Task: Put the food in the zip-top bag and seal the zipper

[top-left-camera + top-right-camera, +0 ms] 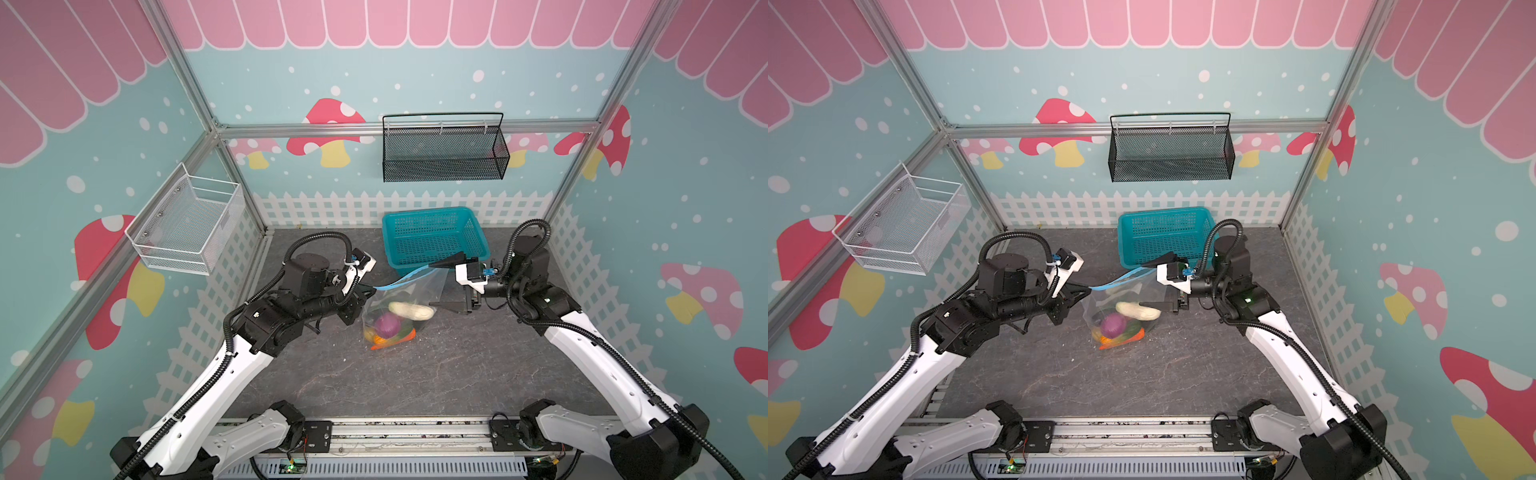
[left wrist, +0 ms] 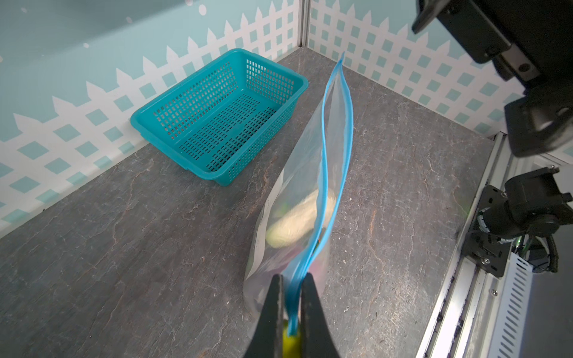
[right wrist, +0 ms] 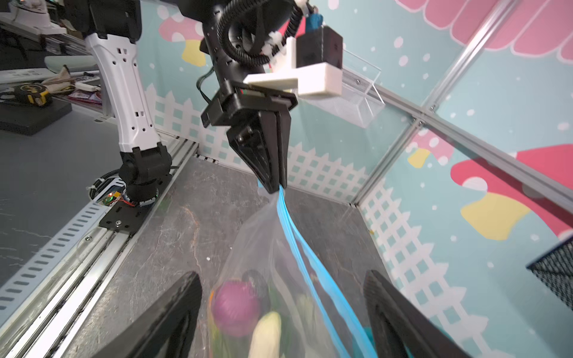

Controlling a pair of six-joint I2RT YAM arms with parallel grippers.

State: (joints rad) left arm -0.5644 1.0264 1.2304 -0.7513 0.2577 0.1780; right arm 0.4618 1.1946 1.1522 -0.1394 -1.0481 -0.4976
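**Bag pinched by the left jaws, right jaws wide around its mouth**

The left gripper point(image 1: 371, 286) has its jaws clamped together on one end of the zipper point(image 1: 405, 276). In the left wrist view the small yellow slider point(image 2: 291, 339) sits right between them. From that pinch the zip-top bag point(image 1: 419, 291) slopes down, its lower part on the table point(image 1: 415, 382), near the middle and toward the back. The food lies inside, sunk to the bottom: a white radish point(image 1: 411, 311) uppermost, a purple onion point(image 1: 387, 323) beside it and an orange carrot point(image 1: 390, 341) lowest, with yellow and green bits too blurred to name. Both wrist views show the zipper's two blue strips parted along the middle, so the mouth is not sealed.

The right gripper point(image 1: 432, 286) holds its jaws wide apart, one on each side of the bag's other end. The right wrist view shows the blue strips running between its fingers point(image 3: 173, 310) with a gap on either side, so it grips nothing.

A teal lattice basket point(image 1: 432, 239) stands just behind the bag, against the back fence. In both top views the right gripper's farther finger overlaps the basket's front rim; whether they touch I cannot tell. A black mesh basket point(image 1: 442, 153) hangs on the back wall above it, and a white wire basket point(image 1: 187, 220) hangs on the left wall, both well apart from the arms
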